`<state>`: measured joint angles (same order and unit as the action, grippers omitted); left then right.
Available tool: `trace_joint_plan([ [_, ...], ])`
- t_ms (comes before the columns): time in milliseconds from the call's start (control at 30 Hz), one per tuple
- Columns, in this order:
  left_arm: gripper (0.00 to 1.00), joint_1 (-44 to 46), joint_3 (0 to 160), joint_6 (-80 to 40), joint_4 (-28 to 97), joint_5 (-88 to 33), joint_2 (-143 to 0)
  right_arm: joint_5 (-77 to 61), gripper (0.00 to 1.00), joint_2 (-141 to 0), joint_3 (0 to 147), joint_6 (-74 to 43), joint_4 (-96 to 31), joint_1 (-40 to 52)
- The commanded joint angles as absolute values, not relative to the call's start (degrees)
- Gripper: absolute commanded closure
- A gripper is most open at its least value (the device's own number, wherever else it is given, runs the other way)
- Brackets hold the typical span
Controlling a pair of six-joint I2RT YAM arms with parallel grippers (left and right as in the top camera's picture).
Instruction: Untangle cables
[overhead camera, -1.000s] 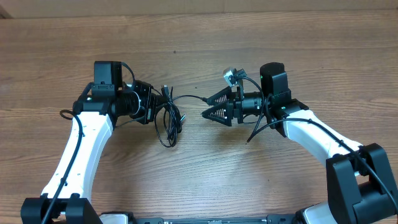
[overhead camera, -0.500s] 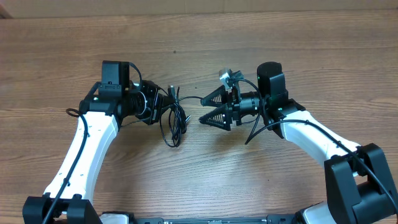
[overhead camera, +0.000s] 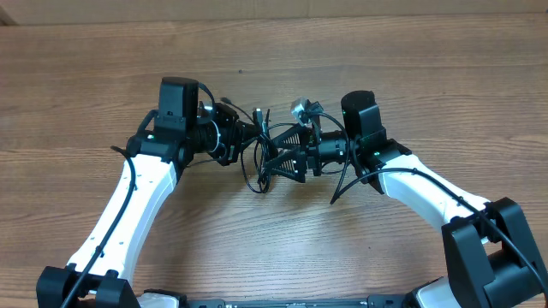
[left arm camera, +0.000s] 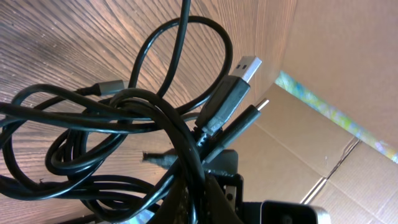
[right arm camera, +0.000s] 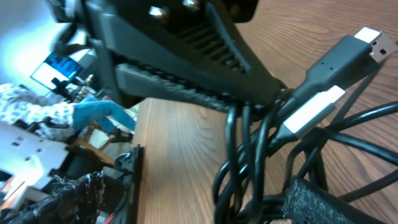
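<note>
Showing USB plugs (left arm camera: 239, 78) on cables (left arm camera: 143, 102): wrist cams most clearly.

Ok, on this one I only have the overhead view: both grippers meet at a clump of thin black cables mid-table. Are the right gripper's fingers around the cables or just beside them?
Observer: Around them. The right wrist view shows the right gripper open, with several strands of the thin black cables passing between its fingers.
Operator: Can any plug ends be told apart?
Observer: Yes. The left wrist view shows a silver-tipped black USB plug and a slimmer black plug beside it, both sticking out of the tangle.
</note>
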<state>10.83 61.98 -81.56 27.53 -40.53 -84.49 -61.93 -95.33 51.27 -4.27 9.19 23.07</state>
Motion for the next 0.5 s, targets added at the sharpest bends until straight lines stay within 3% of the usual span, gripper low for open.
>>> trace_joint_plan([
  [0,0.96,11.3,63.2,-83.0,27.1,-42.2,-83.2,-58.0,0.08,-95.5,51.4,-4.0,9.1,23.3],
  [233,0.96,11.3,63.2,-82.9,27.1,-42.2,-83.2,-55.9,0.18,-95.5,51.4,-4.0,8.2,23.3],
  [467,0.96,12.3,63.2,-82.7,27.4,-42.0,-83.2,-55.9,0.39,-95.5,51.4,-4.0,8.7,23.3],
])
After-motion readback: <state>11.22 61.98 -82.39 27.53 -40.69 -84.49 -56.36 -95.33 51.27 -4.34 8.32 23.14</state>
